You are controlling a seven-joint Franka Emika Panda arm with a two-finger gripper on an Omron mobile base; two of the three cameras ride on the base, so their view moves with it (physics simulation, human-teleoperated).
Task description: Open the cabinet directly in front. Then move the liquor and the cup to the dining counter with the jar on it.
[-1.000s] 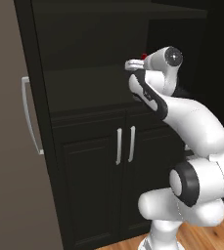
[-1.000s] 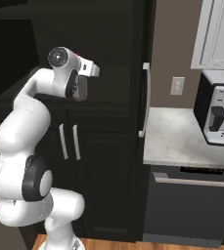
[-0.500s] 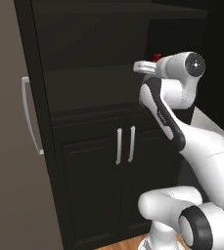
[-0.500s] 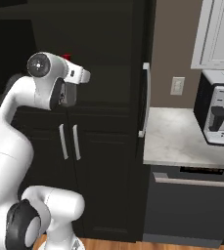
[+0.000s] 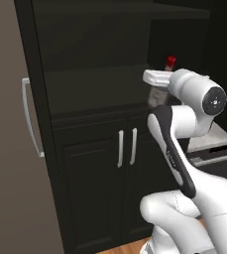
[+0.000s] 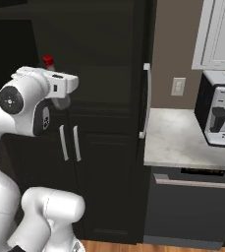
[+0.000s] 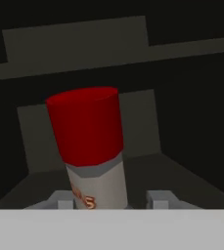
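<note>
Since a second ago the arm has swung its wrist across, from 1 o'clock in the left base view toward 3 o'clock, carrying the liquor (image 7: 91,146) with it out of the cabinet (image 5: 85,74), whose doors stand open; in the hand view the gripper (image 7: 108,200) has its jaws clamped on the bottle's pale body, red cap at 12 o'clock, leaning a little.

The hold sits high on a smooth, tilted bottle, so a quick swing could, I judge, let it slip or twist out; the open cabinet door (image 6: 144,98), at 3 o'clock of the hand in the right base view, could clip the bottle as the arm turns.

Beyond the door lie a marble counter (image 6: 178,142) and a coffee machine (image 6: 222,113) at 3 o'clock; the lower doors (image 5: 125,149) stay shut.
</note>
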